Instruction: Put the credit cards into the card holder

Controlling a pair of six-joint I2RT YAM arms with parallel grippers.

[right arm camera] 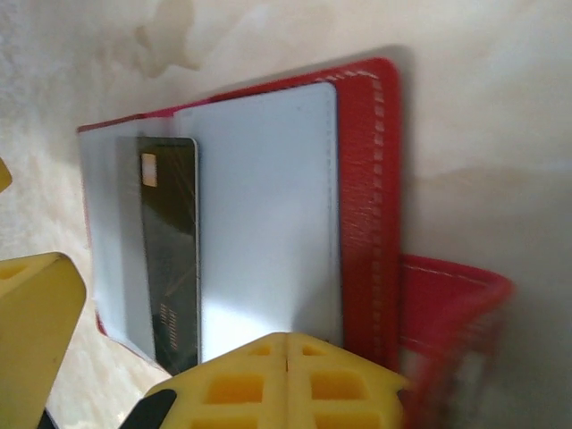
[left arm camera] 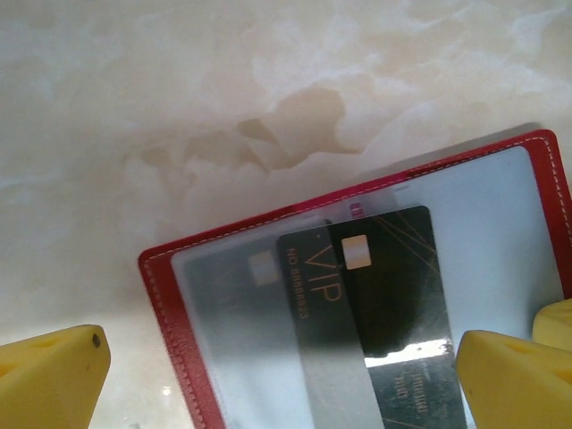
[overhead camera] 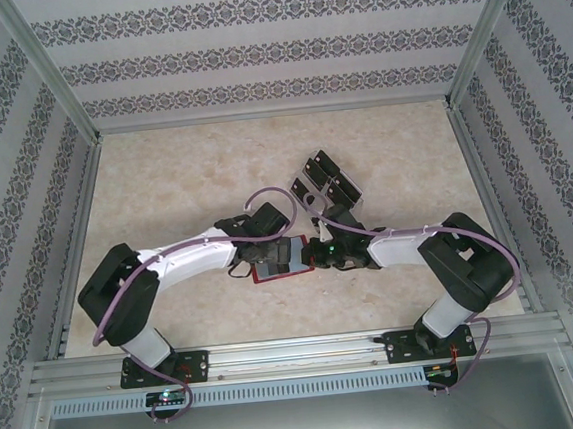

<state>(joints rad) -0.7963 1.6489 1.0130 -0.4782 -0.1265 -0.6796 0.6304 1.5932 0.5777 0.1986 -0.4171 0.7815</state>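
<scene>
One card holder [overhead camera: 279, 262] lies open at the centre of the top view, between the two grippers. The left wrist view shows two chips [left arm camera: 357, 252] at its clear pocket [left arm camera: 214, 340], so two credit cards [left arm camera: 393, 295] sit there. The right wrist view makes out one card, plus the blurred red snap tab [right arm camera: 447, 326] at lower right. About five loose cards [overhead camera: 326, 179] overlap above and right of centre, so the count is unsure. The left gripper [left arm camera: 286, 380] is released, its fingers wide apart; the right gripper [right arm camera: 286, 357] is clenched.

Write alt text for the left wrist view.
An open red card holder lies on a marbled table, a black VIP card partly under its clear pocket. The left gripper hangs open, yellow fingers at the bottom corners.
</scene>
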